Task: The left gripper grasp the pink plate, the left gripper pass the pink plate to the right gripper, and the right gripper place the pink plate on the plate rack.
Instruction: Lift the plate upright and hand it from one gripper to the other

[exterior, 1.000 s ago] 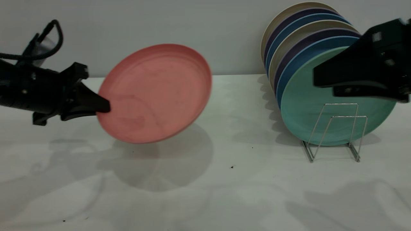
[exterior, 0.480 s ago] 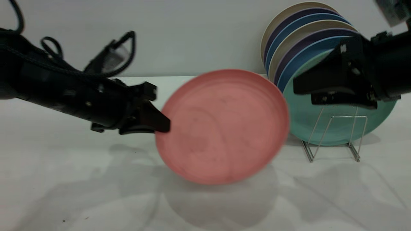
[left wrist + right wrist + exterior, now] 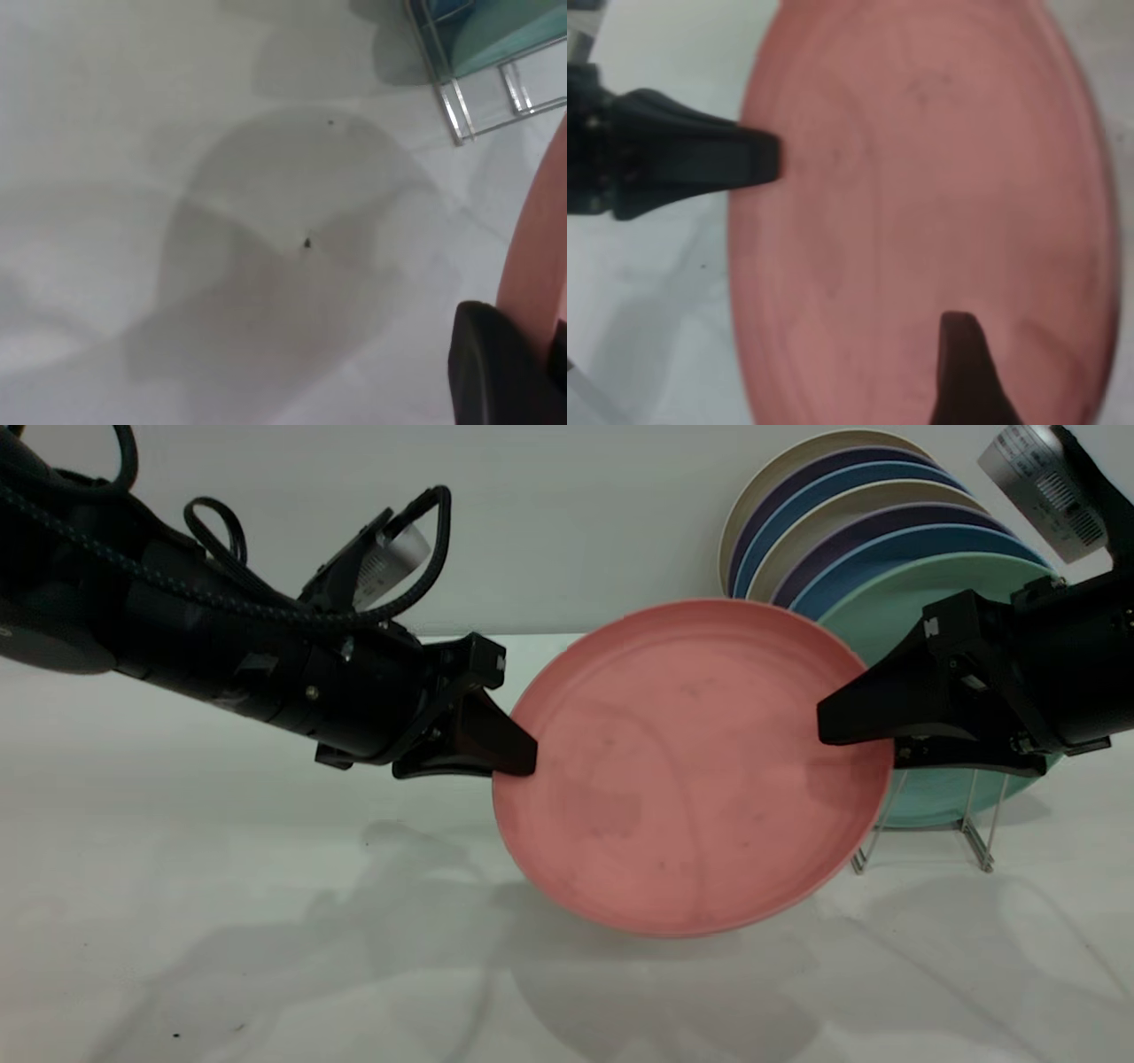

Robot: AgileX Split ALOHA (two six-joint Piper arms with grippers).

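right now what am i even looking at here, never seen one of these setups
Two robot arms stand at a white table, each ending in a two-fingered gripper. The wide picture comes from a camera facing both arms; the other two come from cameras on the arms' wrists. The left gripper is shut on one edge of a pink plate, holding it tilted above the table. The right gripper straddles the opposite edge, one finger over the plate's face; whether it has clamped yet is unclear. Behind it, a wire plate rack holds a row of upright plates, a green plate at the front.
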